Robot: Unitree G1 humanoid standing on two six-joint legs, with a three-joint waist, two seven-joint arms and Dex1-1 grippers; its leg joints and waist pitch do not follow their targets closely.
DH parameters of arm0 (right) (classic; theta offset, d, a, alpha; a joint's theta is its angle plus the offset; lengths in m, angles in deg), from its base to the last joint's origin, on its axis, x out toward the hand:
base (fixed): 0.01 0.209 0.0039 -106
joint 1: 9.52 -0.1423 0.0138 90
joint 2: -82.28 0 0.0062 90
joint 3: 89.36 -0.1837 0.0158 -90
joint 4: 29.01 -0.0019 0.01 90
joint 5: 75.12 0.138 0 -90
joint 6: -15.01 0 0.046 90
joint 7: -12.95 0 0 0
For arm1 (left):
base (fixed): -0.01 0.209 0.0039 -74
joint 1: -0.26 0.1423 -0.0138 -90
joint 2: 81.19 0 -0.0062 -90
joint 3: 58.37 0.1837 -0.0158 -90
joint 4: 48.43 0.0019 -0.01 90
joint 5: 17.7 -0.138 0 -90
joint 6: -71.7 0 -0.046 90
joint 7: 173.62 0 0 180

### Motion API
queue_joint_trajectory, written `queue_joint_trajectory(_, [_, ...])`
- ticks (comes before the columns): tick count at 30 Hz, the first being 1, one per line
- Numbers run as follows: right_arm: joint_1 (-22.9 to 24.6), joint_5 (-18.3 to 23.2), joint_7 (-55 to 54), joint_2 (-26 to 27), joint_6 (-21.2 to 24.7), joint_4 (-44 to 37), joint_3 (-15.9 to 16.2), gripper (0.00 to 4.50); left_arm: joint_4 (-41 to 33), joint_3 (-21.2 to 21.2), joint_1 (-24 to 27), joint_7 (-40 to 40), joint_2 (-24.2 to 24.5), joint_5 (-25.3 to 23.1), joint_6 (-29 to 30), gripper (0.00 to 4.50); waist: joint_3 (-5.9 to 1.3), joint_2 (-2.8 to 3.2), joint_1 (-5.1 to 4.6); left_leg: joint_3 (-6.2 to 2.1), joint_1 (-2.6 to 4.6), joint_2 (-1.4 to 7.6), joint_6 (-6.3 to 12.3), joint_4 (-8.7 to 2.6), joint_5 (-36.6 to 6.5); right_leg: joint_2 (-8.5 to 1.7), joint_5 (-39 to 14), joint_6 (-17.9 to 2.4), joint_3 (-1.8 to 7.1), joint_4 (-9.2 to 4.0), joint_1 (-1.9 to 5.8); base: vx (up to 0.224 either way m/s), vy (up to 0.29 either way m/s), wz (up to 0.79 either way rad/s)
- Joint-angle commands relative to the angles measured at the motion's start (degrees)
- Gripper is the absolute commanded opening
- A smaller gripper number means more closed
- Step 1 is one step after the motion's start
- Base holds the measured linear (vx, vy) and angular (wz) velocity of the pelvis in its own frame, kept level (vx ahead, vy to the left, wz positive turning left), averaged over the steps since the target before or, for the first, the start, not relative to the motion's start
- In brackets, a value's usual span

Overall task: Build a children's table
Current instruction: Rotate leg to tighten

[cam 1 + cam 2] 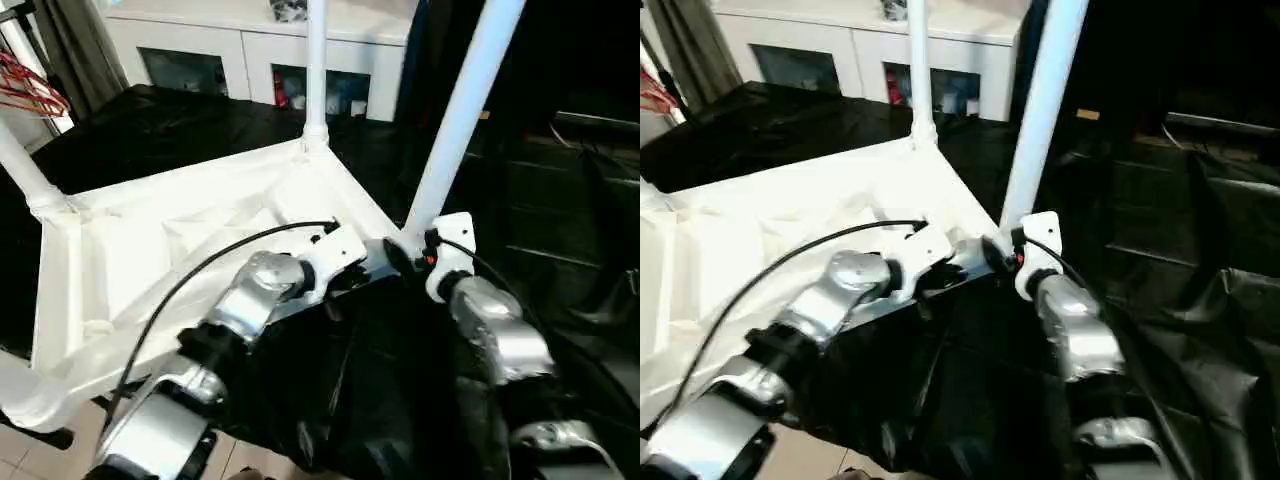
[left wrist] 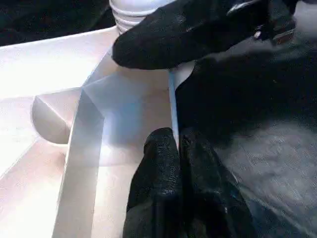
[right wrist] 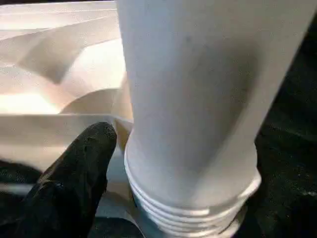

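Observation:
The children's table lies upside down, its ribbed top (image 1: 150,250) resting on a black-covered surface. White legs stand in its corner sockets: one at the far corner (image 1: 316,60), one at the left (image 1: 25,165), and one at the near right corner (image 1: 460,120). My left gripper (image 2: 177,144) is shut on the thin rim of the top (image 2: 172,99), just beside that near right corner. My right gripper (image 1: 408,248) is at the base of the near right leg (image 3: 198,99). One of its fingers (image 3: 79,168) sits just beside the threaded collar, and the other is hidden behind the leg.
A white cabinet with glass doors (image 1: 250,50) stands at the back. Red hangers (image 1: 30,90) hang at the far left. A black sheet (image 1: 180,130) covers the work surface and drapes down in front (image 1: 380,380). Dark shelving (image 1: 580,200) is on the right.

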Motion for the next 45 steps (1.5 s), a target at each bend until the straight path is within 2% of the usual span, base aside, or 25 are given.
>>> queue_joint_trajectory(1, [1.08, 0.73, 6.48, -1.49, -0.13, -3.37, 3.33, 3.99, -2.13, 1.69, 1.08, 4.58, 0.77, 0.99, -1.75, 0.0, -4.41, -0.38, 0.3, -0.9, 0.27, 2.8, 4.91, -3.69, -6.6, -5.01, -6.6, -14.28, 2.85, -4.02, 3.81, 0.0, 0.0, 0.0])
queue_joint_trajectory(2, [1.65, 1.15, 8.81, -2.84, -0.01, -4.46, 3.74, 3.99, -2.81, 1.92, 1.53, 6.34, 1.54, 1.4, -2.66, 0.0, -4.29, -0.18, 0.26, -0.89, 0.25, 2.9, 4.75, -3.79, -7.04, -5.04, -7.42, -14.24, 2.94, -4.04, 3.7, 0.0, 0.0, 0.0])
queue_joint_trajectory(3, [2.73, 1.93, 13.53, -5.28, 0.06, -6.45, 4.26, 3.99, -4.04, 2.31, 2.24, 9.57, 2.94, 2.2, -3.04, 0.0, -4.34, -0.24, 0.26, -0.89, 0.3, 2.9, 4.58, -3.8, -7.5, -4.99, -8.0, -14.05, 2.92, -4.12, 3.68, 0.0, 0.0, 0.0])
queue_joint_trajectory(5, [3.38, 2.37, 15.92, -6.6, 0.3, -7.66, 4.61, 3.99, -4.66, 2.64, 2.6, 11.25, 3.84, 2.44, -3.64, 0.0, -4.18, -0.26, 0.33, -0.95, 0.34, 2.97, 4.42, -3.93, -8.47, -4.94, -9.22, -13.74, 2.92, -4.24, 3.63, 0.0, 0.0, 0.0])
queue_joint_trajectory(6, [4.08, 2.88, 18.5, -8.07, 0.58, -8.97, 5.07, 3.99, -5.32, 2.95, 2.98, 13.25, 4.8, 2.84, -3.81, 0.0, -4.18, -0.26, 0.41, -0.91, 0.58, 3.07, 4.38, -3.92, -9.03, -4.99, -10.13, -13.65, 2.96, -4.37, 3.39, 0.0, 0.0, 0.0])
queue_joint_trajectory(9, [5.77, 3.46, 25.24, -12.46, 1.84, -12.36, 7.05, 3.99, -6.69, 3.53, 3.73, 18.64, 7.32, 3.78, -4.42, 0.0, -4.1, -0.56, 0.54, -0.92, 0.49, 3.18, 4.47, -4.03, -8.51, -4.89, -11.21, -13.14, 2.95, -4.38, 3.52, 0.0, 0.0, 0.0])
queue_joint_trajectory(11, [6.31, 3.28, 27.52, -14.04, 1.38, -13.19, 8.07, 3.99, -6.99, 3.86, 3.76, 20.69, 8.45, 3.76, -4.3, 0.0, -4.13, -0.41, 0.61, -0.94, 0.3, 3.18, 4.33, -3.99, -8.19, -5.12, -11.35, -13.36, 2.95, -4.2, 3.5, 0.0, 0.0, 0.0])
queue_joint_trajectory(13, [6.5, 3.44, 28.33, -14.53, 1.37, -13.55, 8.36, 3.72, -7.06, 3.97, 3.76, 21.47, 8.85, 3.74, -4.41, 0.0, -4.08, -0.43, 0.63, -0.91, 0.45, 3.18, 4.31, -3.96, -8.35, -5.08, -11.82, -13.32, 2.95, -4.31, 3.29, 0.0, 0.0, 0.0])
queue_joint_trajectory(14, [6.94, 3.98, 30.51, -15.36, 1.7, -14.58, 8.78, 3.72, -7.16, 4.27, 3.59, 23.76, 9.91, 4.04, -4.23, 0.0, -4.1, -0.59, 0.59, -0.88, 0.36, 3.11, 4.24, -3.96, -8.2, -5.04, -12.1, -13.24, 2.92, -4.33, 3.35, 0.0, 0.0, 0.0])
queue_joint_trajectory(18, [7.55, 4.41, 32.68, -16.32, 2.28, -16.1, 9.58, 3.33, -7.85, 4.42, 3.34, 27.12, 11.28, 5.02, -3.45, 0.0, -4.21, -0.5, 0.83, -0.91, 0.32, 3.14, 4.61, -3.87, -6.97, -5.05, -11.27, -13.13, 2.93, -4.16, 3.34, 0.0, 0.0, 0.0])
queue_joint_trajectory(19, [7.64, 4.32, 32.78, -16.4, 2.34, -16.31, 9.73, 3.33, -7.96, 4.38, 3.28, 27.49, 11.47, 5.15, -3.25, 0.0, -4.26, -0.44, 0.94, -0.91, 0.36, 3.18, 4.57, -3.86, -6.75, -5.04, -10.85, -13.39, 2.88, -4.1, 3.31, 0.0, 0.0, 0.0])
queue_joint_trajectory(21, [7.73, 4.25, 32.95, -16.32, 2.46, -16.35, 9.95, 3.05, -7.88, 4.32, 3.2, 27.6, 11.54, 5.16, -3.3, 0.0, -4.2, -0.36, 1.0, -0.92, 0.39, 3.24, 4.53, -3.91, -7.09, -5.05, -10.87, -13.53, 2.88, -4.13, 3.26, 0.0, 0.0, 0.0])
queue_joint_trajectory(27, [8.45, 4.26, 32.81, -15.29, 3.09, -16.94, 10.27, 2.77, -7.77, 3.63, 3.2, 27.38, 11.29, 5.38, -3.03, 0.0, -4.2, -0.49, 1.23, -0.9, 0.45, 3.13, 3.74, -3.91, -7.55, -5.06, -12.7, -12.81, 2.92, -4.3, 3.26, 0.0, 0.0, 0.0])
queue_joint_trajectory(29, [9.03, 4.38, 29.98, -13.44, 3.32, -16.36, 9.4, 2.75, -8.4, 2.32, 3.56, 25.87, 10.15, 6.45, -1.59, 0.0, -4.21, -0.5, 1.24, -0.83, 0.37, 3.1, 3.84, -3.86, -7.11, -5.05, -12.01, -12.9, 2.95, -4.23, 3.25, 0.0, 0.0, 0.0])
queue_joint_trajectory(32, [7.13, 1.3, 17.9, -8.56, 2.52, -10.91, 6.9, 2.74, -5.21, 0.14, 1.95, 16.67, 6.67, 5.06, -0.17, 0.0, -4.06, -0.54, 0.94, -0.83, 0.37, 2.96, 3.04, -3.92, -7.55, -4.97, -13.09, -12.82, 2.85, -4.41, 2.98, 0.0, 0.0, 0.0])
queue_joint_trajectory(33, [6.7, 0.64, 15.69, -7.72, 2.3, -9.8, 6.49, 2.74, -4.56, -0.24, 1.61, 15.02, 6.04, 4.8, 0.1, 0.0, -3.95, -0.51, 0.65, -0.91, 0.51, 2.74, 1.8, -3.99, -9.15, -5.03, -16.64, -12.32, 2.65, -4.85, 2.92, 0.0, 0.0, 0.0])
queue_joint_trajectory(34, [6.35, 0.22, 13.99, -6.99, 2.42, -8.81, 6.26, 2.74, -3.93, -0.63, 1.24, 13.29, 5.31, 4.61, 0.65, 0.0, -3.98, -0.71, 0.53, -1.06, 0.5, 2.59, 1.29, -4.05, -9.84, -5.13, -19.15, -11.13, 2.61, -5.05, 3.24, 0.0, 0.0, 0.0])
queue_joint_trajectory(35, [5.55, -0.5, 9.66, -5.04, 2.67, -6.59, 5.44, 2.73, -2.72, -1.44, 0.47, 9.47, 3.65, 4.22, 2.01, 0.0, -4.03, -0.89, 0.39, -1.01, 0.42, 2.57, 1.21, -4.02, -9.5, -5.03, -19.05, -10.79, 2.66, -4.99, 3.27, 0.0, 0.0, 0.0])
queue_joint_trajectory(36, [4.93, -0.54, 6.13, -3.26, 3.53, -4.99, 4.46, 2.73, -1.89, -2.02, -0.12, 6.34, 2.3, 3.85, 3.35, 0.0, -4.0, -0.63, 0.01, -1.0, 0.45, 2.6, 1.22, -4.06, -9.18, -4.93, -18.41, -11.05, 2.71, -4.93, 2.98, 0.0, 0.0, 0.0])
queue_joint_trajectory(37, [4.68, -0.52, 4.75, -2.52, 3.83, -4.36, 4.05, 2.73, -1.56, -2.22, -0.35, 5.21, 1.77, 3.71, 3.84, 0.0, -4.03, -0.58, 0.02, -1.01, 0.55, 2.6, 1.21, -4.01, -9.14, -4.98, -18.37, -11.04, 2.7, -5.11, 2.95, 0.0, 0.0, 0.0])
queue_joint_trajectory(38, [3.95, -0.48, 0.37, -0.23, 4.25, -2.62, 2.72, 2.73, -0.89, -2.45, -0.87, 2.34, 0.23, 3.2, 5.05, 0.0, -4.23, -0.83, 0.03, -1.02, 0.4, 2.53, 1.38, -3.94, -8.19, -4.92, -16.69, -11.17, 2.76, -4.85, 3.18, 0.0, 0.0, 0.0])
queue_joint_trajectory(39, [3.9, -0.48, 0.07, -0.06, 4.28, -2.51, 2.63, 2.73, -0.84, -2.47, -0.91, 2.1, 0.1, 3.15, 5.14, 0.0, -4.23, -0.7, 0.09, -0.99, 0.41, 2.6, 1.63, -3.94, -7.66, -4.96, -15.48, -11.4, 2.81, -4.79, 3.08, 0.0, 0.0, 0.0])
queue_joint_trajectory(40, [2.8, -0.8, -5.33, 3.16, 3.99, -0.31, 1.52, 2.73, -0.02, -2.78, -1.46, -1.68, -2.42, 2.66, 6.61, 0.0, -4.31, -0.46, 0.19, -0.98, 0.4, 2.54, 1.89, -3.84, -7.07, -4.96, -14.26, -11.53, 2.83, -4.68, 3.16, 0.0, 0.0, 0.0])
queue_joint_trajectory(45, [-0.35, -1.28, -10.68, 8.77, 1.36, 3.18, 0.35, 2.73, 1.1, -2.16, -1.87, -4.16, -5.92, 1.91, 6.68, 0.0, -4.41, -0.35, 0.03, -1.04, 0.18, 2.53, 2.46, -3.93, -6.35, -4.96, -11.16, -12.2, 2.75, -4.42, 3.36, 0.0, 0.0, 0.0])
